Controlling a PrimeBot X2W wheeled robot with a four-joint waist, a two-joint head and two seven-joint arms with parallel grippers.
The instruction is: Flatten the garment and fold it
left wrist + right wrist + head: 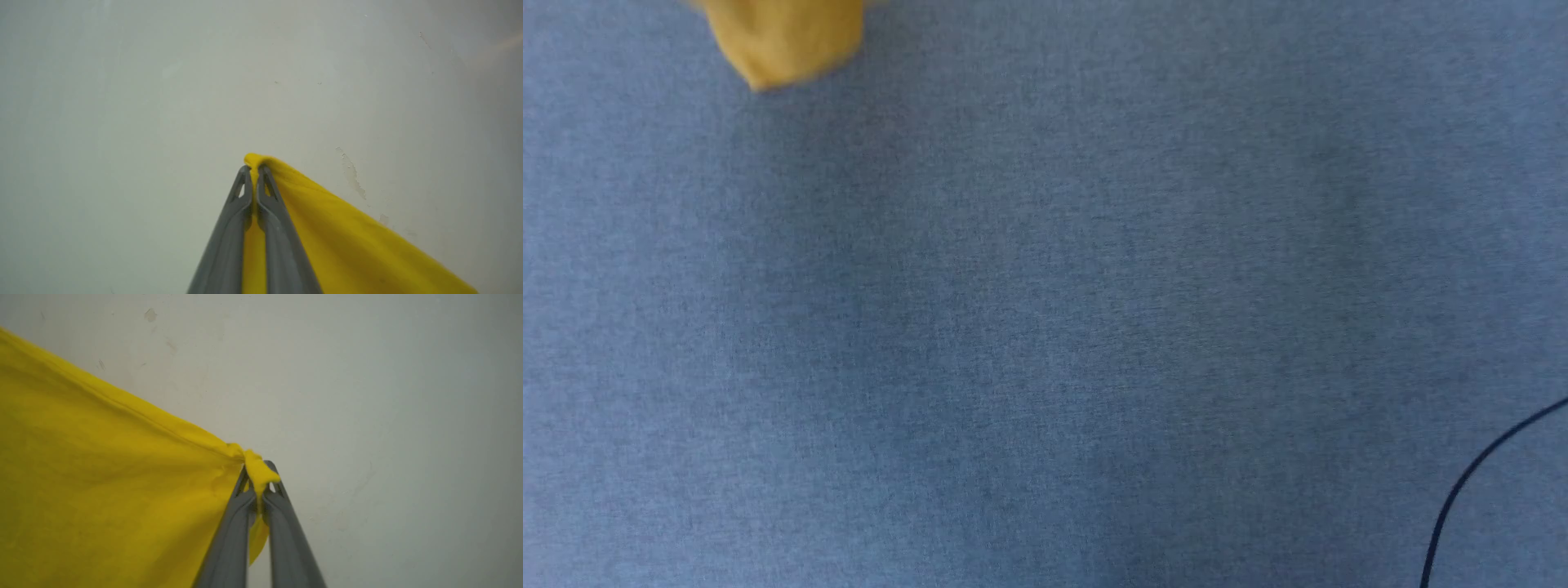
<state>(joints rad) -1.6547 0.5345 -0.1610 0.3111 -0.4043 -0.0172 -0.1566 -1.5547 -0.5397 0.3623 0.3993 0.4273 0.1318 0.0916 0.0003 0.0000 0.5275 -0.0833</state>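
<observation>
At eleven o'clock of the head view, a lobe of the garment [780, 41] shows over the blue table [1045, 327], probably lifted so it can fall open. The left gripper [254, 171] is pinched tight on a yellow corner, cloth running off toward four o'clock. The right gripper [258, 473] is clamped on another bunched corner, cloth spreading toward nine o'clock. Stretched between both, the garment looks ready to be laid flat. A dark cable [1478, 474] lies at four o'clock.

Head camera downward; wrist cameras close, garment [347, 245] common.
</observation>
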